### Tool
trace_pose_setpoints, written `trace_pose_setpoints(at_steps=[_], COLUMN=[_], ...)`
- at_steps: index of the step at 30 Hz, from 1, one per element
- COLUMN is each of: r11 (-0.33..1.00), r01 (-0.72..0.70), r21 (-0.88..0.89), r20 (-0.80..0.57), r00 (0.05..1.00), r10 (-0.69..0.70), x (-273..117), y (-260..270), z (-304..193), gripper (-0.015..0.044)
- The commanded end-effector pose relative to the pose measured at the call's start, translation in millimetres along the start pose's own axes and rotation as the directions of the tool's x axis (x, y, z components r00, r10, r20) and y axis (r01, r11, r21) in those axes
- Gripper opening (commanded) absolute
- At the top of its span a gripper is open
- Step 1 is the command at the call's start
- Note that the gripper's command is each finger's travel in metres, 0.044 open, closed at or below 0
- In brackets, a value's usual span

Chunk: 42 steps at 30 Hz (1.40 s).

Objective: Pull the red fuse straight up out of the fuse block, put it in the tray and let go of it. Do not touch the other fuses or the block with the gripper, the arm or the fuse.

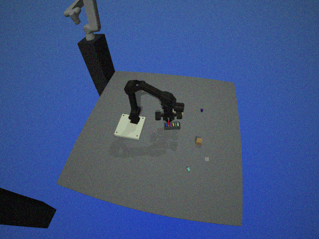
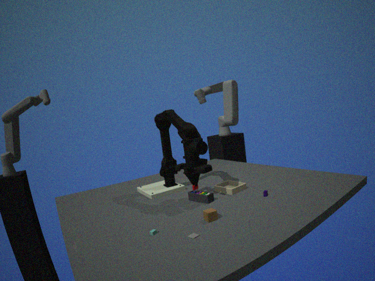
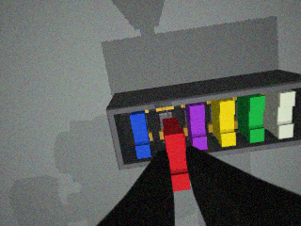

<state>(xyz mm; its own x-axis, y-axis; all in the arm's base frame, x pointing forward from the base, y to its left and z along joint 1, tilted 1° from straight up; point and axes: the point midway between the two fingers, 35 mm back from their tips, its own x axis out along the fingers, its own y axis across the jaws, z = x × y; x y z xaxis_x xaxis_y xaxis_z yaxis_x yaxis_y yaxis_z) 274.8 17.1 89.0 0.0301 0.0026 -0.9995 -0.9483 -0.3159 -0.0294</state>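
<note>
Red fuse [image 1: 168, 122] [image 2: 194, 187] [image 3: 176, 153] between my jaws [image 1: 168, 121] [image 2: 195, 185], gripped at the tips, above the fuse block [image 1: 172, 127] [image 2: 200, 197] [image 3: 115, 137].

An orange-brown cube [image 1: 199, 141] [image 2: 210, 215] — near a flat pale square [image 1: 207, 159] [image 2: 193, 235].

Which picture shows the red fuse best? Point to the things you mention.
The wrist view: the red fuse [image 1: 168, 122] [image 2: 194, 187] [image 3: 176, 153] looks big there, held in the gripper [image 1: 168, 121] [image 2: 195, 185] [image 3: 176, 157]. The exterior view shows a small red bit above the fuse block [image 1: 172, 127] [image 2: 200, 197] [image 3: 115, 137]. The top view shows just a thin red sliver.
</note>
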Motion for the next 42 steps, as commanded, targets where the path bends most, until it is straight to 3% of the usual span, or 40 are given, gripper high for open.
trace_pose_setpoints(at_steps=[1, 18, 42], r11=[1.000, 1.000, 1.000], r01=[0.003, 0.003, 0.007], r21=[-0.002, -0.002, -0.002], r20=[-0.004, -0.004, 0.006], r00=[1.000, 1.000, 1.000], r10=[-0.003, -0.003, -0.007], x=[-4, -24, -27], y=[0, -2, -61], z=[-1, 2, 122], gripper=[0.0000, 0.0000, 0.0000])
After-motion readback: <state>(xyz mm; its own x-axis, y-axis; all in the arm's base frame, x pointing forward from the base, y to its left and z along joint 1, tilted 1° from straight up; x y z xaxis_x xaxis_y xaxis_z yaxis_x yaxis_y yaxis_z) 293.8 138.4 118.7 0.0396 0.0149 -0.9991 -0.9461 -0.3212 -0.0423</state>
